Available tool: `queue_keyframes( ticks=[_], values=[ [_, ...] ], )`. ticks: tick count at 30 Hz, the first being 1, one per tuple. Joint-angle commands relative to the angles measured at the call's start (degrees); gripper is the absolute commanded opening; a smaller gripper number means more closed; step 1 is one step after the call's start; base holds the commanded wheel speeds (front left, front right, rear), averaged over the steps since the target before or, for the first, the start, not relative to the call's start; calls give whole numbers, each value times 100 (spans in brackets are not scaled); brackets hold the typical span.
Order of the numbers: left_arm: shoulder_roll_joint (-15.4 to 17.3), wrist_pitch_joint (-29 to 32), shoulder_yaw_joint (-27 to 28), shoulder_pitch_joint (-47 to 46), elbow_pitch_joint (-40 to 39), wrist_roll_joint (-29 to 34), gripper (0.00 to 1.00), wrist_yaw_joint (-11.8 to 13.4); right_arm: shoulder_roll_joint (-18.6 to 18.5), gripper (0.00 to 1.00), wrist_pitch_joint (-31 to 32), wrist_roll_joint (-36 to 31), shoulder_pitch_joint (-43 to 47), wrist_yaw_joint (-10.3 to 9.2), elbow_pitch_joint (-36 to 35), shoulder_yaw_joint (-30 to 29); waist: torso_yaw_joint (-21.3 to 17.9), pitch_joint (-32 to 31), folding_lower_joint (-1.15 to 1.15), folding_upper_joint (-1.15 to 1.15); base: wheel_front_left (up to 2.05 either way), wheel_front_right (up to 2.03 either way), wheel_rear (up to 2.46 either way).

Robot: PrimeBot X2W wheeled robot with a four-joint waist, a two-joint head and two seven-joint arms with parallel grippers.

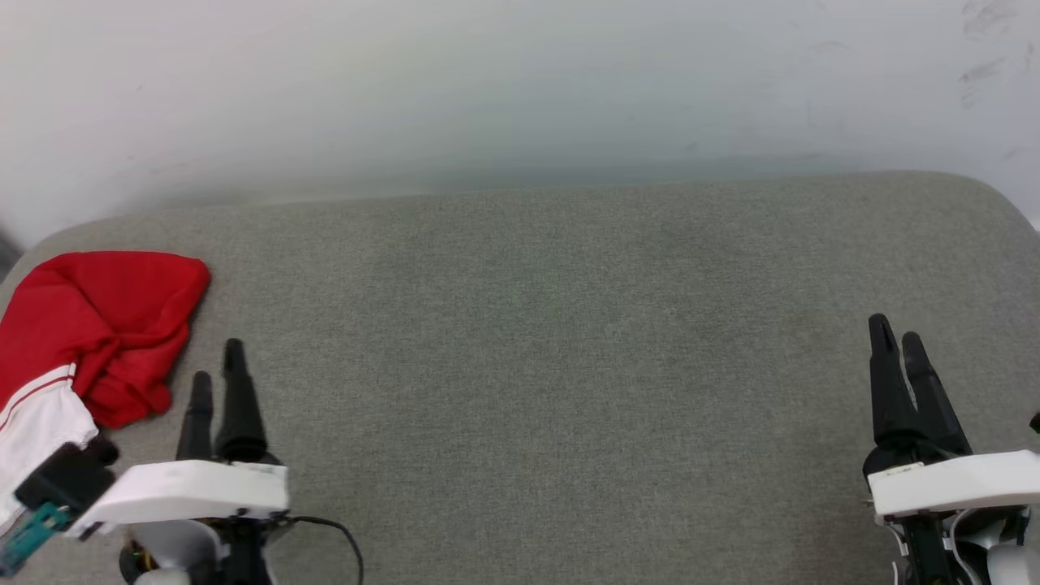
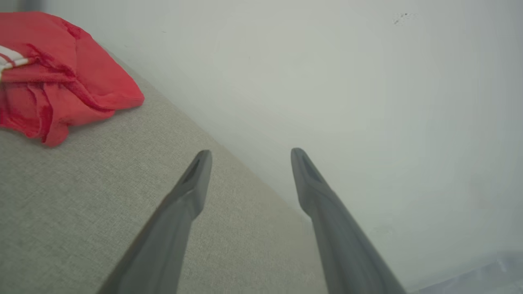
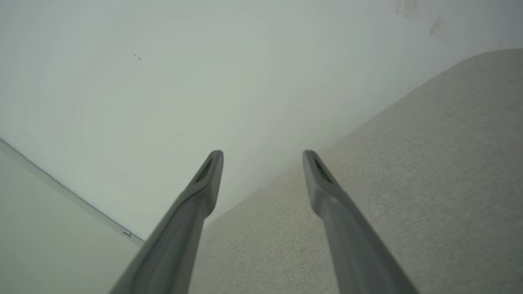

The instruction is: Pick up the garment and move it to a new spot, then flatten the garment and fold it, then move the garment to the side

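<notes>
Red and crumpled, the garment (image 1: 97, 325) lies at the surface's (image 1: 536, 325) left edge near its far corner, just beside the left claw (image 1: 218, 361). The right claw (image 1: 894, 329) sits near the right edge. Left wrist view: fingers apart, empty. Right wrist view: likewise apart. Pickup seems unstarted; next, the left claw should reach over and pinch the heap.

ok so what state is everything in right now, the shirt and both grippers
garment: crumpled in a heap at the left end of the grey cushion, not held
left gripper: open, empty, beside the garment, not touching it
right gripper: open, empty, near the cushion's right end
</notes>
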Motion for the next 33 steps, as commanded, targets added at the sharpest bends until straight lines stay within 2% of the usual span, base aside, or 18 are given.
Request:
queue_keyframes(
  ticks=[1,5,10,15,19,26,33],
  values=[
    [15,-56,-148,17,-185,303,100,114,-5,100,-47,-256,-112,9,-169,38,-6,7,0,0,0,0,0],
    [79,-131,-656,46,-335,1051,100,506,-5,100,-122,-908,-135,10,-377,142,-24,21,0,0,0,0,0],
    [424,-218,-1342,10,-404,1611,100,1208,-4,100,-214,-1645,-122,10,-552,278,-38,31,0,0,0,0,0],
    [851,-303,-2158,-123,-415,2034,100,1980,-4,100,-296,-2247,-66,10,-607,377,-50,22,0,0,0,0,0],
    [1095,-368,-2751,-207,-469,2080,100,2397,-4,100,-364,-2597,5,10,-573,415,-57,8,0,0,0,0,0],
    [1271,-476,-3159,-263,-607,2185,100,2514,-3,100,-468,-3005,111,11,-391,422,-66,9,0,0,0,0,0],
    [1235,-578,-3202,-138,-644,2403,100,2330,-2,100,-576,-3375,82,8,-175,375,-62,41,0,0,0,0,0]
  ],
)
